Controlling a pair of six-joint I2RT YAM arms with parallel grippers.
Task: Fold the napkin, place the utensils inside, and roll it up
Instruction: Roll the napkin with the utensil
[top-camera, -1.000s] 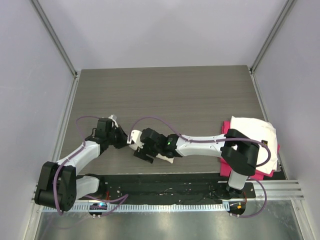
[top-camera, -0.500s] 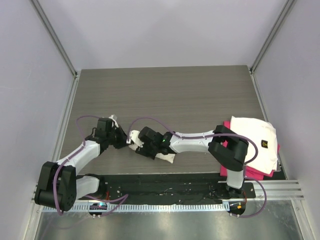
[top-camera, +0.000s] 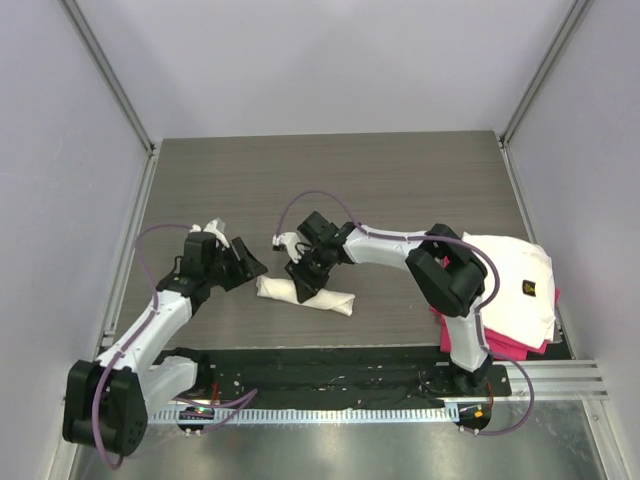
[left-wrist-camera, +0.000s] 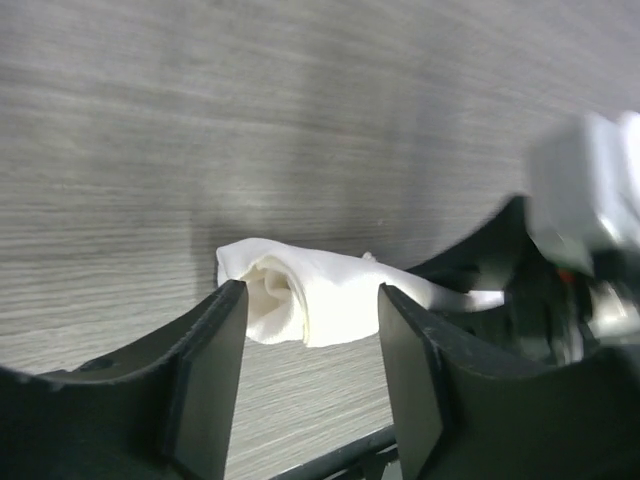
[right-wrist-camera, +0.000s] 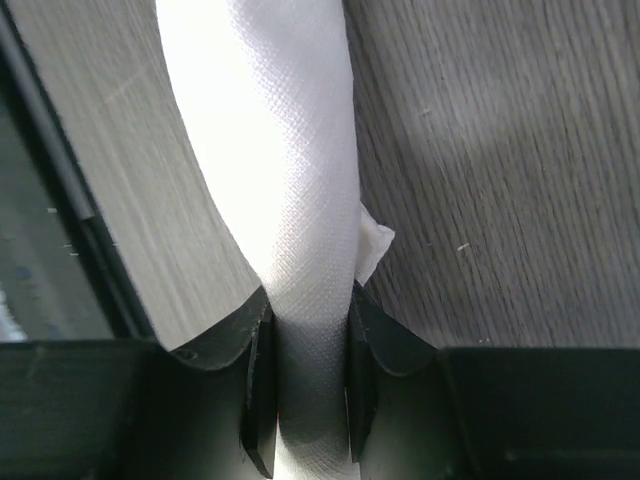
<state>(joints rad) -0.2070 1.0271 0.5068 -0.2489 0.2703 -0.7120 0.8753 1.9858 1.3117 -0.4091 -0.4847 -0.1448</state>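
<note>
Evidently late stage. Top view, lower centre: napkin (top-camera: 322, 298) lies as a tight roll on the surface (top-camera: 400, 190), long axis approx. left-right in frame, well apart from the pink cloth (top-camera: 515, 347) at right edge. The right end effector (top-camera: 303, 275) is closed on the roll near its left half, gripping from both sides (cf. right wrist view). The left end effector (top-camera: 248, 265) is open, holding nothing, just beside the roll's left end. No utensils visible; whether inside the roll, cannot tell. Fold & roll look done; left, at most: tidy, let go.
</note>
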